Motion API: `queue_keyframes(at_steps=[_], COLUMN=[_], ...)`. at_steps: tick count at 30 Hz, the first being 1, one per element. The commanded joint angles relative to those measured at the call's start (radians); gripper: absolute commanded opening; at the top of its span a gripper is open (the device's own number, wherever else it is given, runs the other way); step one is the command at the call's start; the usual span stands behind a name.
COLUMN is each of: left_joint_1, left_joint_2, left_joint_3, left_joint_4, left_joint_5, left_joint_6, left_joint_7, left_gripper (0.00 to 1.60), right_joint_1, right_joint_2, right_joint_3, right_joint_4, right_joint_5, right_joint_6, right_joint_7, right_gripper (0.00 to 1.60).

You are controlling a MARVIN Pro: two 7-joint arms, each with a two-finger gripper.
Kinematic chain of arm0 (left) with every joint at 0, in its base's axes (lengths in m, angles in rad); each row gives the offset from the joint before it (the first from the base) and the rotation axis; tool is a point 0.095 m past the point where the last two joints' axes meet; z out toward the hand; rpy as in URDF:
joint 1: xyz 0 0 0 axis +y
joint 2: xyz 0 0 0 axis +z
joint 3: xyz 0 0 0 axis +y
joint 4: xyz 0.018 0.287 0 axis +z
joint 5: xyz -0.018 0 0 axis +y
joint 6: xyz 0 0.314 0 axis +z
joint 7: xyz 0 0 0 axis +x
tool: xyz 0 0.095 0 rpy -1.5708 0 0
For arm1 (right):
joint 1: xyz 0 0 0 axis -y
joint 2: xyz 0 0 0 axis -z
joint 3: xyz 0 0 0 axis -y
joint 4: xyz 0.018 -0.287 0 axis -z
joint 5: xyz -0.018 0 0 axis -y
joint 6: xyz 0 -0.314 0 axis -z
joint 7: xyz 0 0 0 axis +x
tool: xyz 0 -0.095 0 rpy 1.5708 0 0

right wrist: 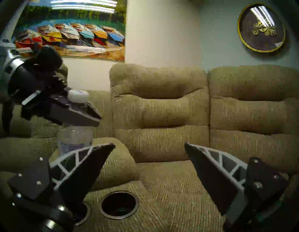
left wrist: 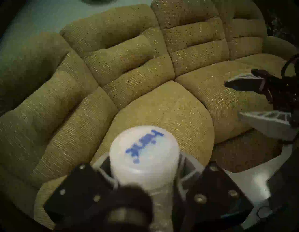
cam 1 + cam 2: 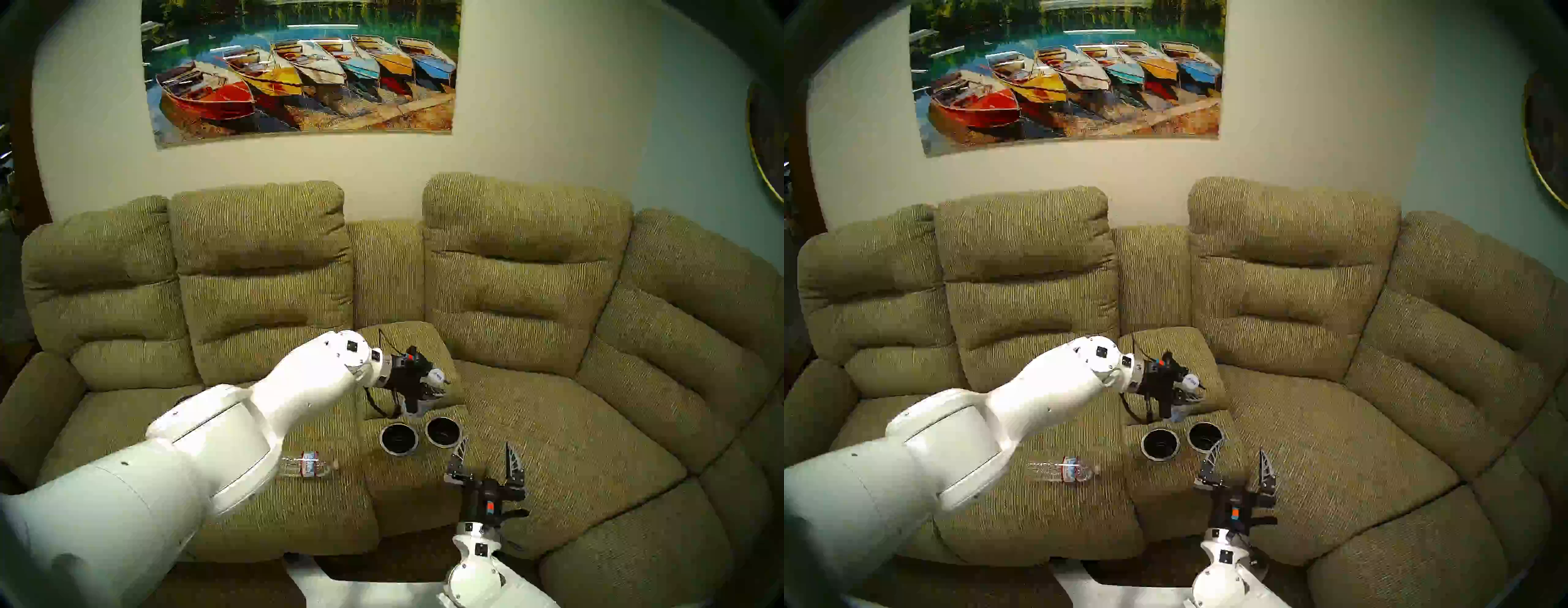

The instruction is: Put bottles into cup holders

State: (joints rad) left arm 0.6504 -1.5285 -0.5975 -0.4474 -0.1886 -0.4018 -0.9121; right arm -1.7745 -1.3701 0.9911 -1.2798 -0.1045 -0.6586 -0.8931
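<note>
Our left gripper (image 3: 428, 388) clamped on the upright white-capped bottle (image 2: 144, 155) above the console, both cup holders (image 3: 399, 438) (image 3: 443, 431) empty just below, our right gripper (image 3: 488, 456) spread wide at their 5 o'clock, second bottle (image 3: 309, 466) lying on the seat at their 9 o'clock

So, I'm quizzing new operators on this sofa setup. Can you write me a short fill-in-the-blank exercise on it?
1. The left hand is shut on a clear bottle with a ____ cap.
2. The red-labelled bottle is ____ on the seat cushion.
3. Both cup holders are ____.
4. The right hand is ____ and holds nothing.

Missing words: white; lying; empty; open
</note>
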Motion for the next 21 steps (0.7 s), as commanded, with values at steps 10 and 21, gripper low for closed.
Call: queue_keyframes(at_steps=[10, 21], left_joint_1=[-0.064, -0.066], left_joint_2=[-0.126, -0.18], left_joint_3=[-0.014, -0.03], left_joint_4=[0.041, 0.076], left_joint_5=[-0.027, -0.048], left_joint_6=[-0.046, -0.08], left_joint_7=[-0.081, -0.133], left_gripper=[0.0, 0.0], right_joint_1=[0.143, 0.23], right_joint_2=[-0.042, -0.083], right_joint_3=[-0.083, -0.142], right_joint_4=[0.108, 0.197], right_joint_5=[0.075, 0.125], right_joint_6=[-0.007, -0.014], right_joint_7=[-0.003, -0.053], right_gripper=[1.6, 1.6])
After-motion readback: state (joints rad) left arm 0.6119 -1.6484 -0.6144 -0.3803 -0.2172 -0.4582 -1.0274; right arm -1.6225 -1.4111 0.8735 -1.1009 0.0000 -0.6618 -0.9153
